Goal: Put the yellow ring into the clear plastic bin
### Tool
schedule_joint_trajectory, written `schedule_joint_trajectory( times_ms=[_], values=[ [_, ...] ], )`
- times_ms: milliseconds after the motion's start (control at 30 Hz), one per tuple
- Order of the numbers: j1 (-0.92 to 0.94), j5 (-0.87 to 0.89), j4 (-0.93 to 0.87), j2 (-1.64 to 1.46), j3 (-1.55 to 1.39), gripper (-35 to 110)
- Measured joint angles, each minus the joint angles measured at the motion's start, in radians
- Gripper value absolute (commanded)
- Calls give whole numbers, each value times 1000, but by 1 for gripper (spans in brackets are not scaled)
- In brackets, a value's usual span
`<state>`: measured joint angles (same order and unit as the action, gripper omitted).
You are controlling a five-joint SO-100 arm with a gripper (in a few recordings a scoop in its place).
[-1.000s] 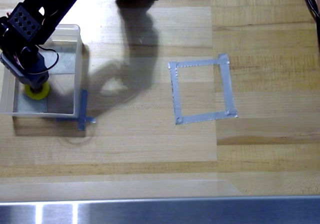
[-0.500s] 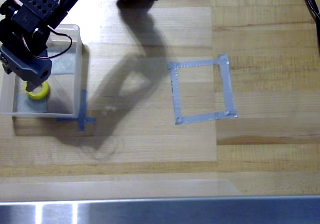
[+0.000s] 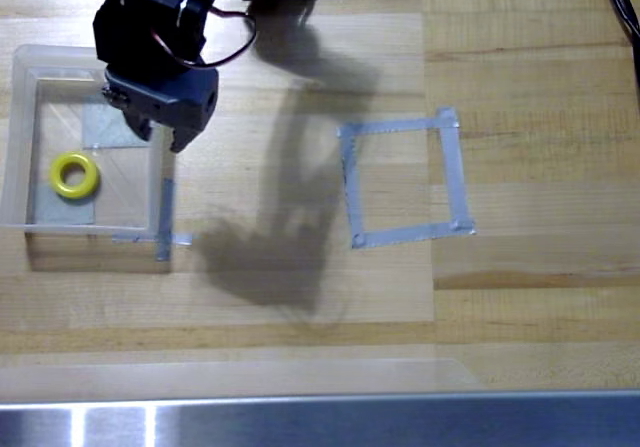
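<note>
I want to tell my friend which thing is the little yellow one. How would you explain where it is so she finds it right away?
Look at the left end of the wooden table in the overhead view, where a clear plastic bin sits. Inside it, near the left wall, the yellow ring lies flat on a grey tape patch. It is the only bright yellow thing, shaped like a tiny donut with a hole.

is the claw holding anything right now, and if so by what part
Nothing is held. The claw is open and empty above the right wall of the bin, while the yellow ring lies loose on the bin's floor, apart from it.
</note>
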<state>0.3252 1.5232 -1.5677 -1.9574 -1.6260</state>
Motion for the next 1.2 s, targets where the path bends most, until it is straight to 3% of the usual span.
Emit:
schedule_joint_trajectory(
  times_ms=[233, 433, 733, 1200],
  values=[
    [-196, 8, -52, -97, -156, 0],
    [-307, 54, 26, -172, -420, 0],
    [-316, 95, 259, -472, -868, 0],
    [-321, 112, 282, -882, -1227, 0]
  ],
)
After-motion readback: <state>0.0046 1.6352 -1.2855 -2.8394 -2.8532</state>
